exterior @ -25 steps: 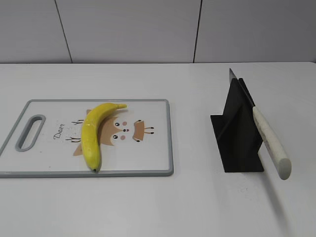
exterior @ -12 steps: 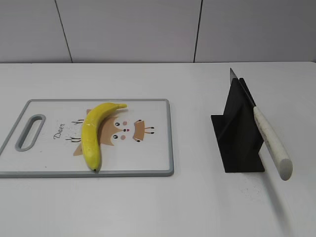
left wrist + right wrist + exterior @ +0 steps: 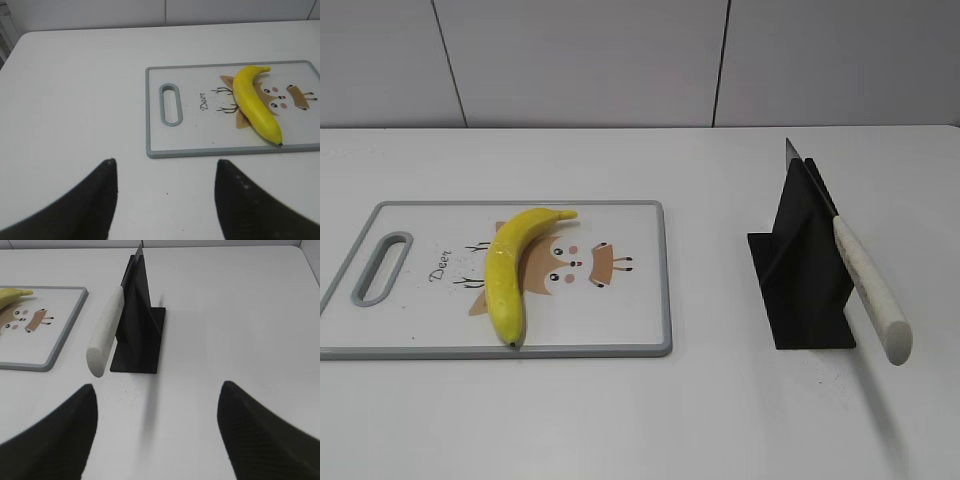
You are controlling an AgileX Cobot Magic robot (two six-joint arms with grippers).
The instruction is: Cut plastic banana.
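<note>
The plastic banana (image 3: 513, 270) is whole and lies on the white cutting board (image 3: 630, 300), stem to the back; it also shows in the left wrist view (image 3: 256, 102) and its stem end in the right wrist view (image 3: 12, 294). A knife with a white handle (image 3: 868, 285) rests in a black stand (image 3: 800, 270) on the right, handle sticking out toward the front; both show in the right wrist view (image 3: 105, 332). My left gripper (image 3: 165, 165) is open and empty, in front of the board's handle end. My right gripper (image 3: 157, 390) is open and empty, in front of the stand. Neither gripper shows in the exterior view.
The cutting board (image 3: 210, 145) has a grey rim and a handle slot (image 3: 170, 104) at its left end. The white table runs back to a panelled wall (image 3: 620, 60).
</note>
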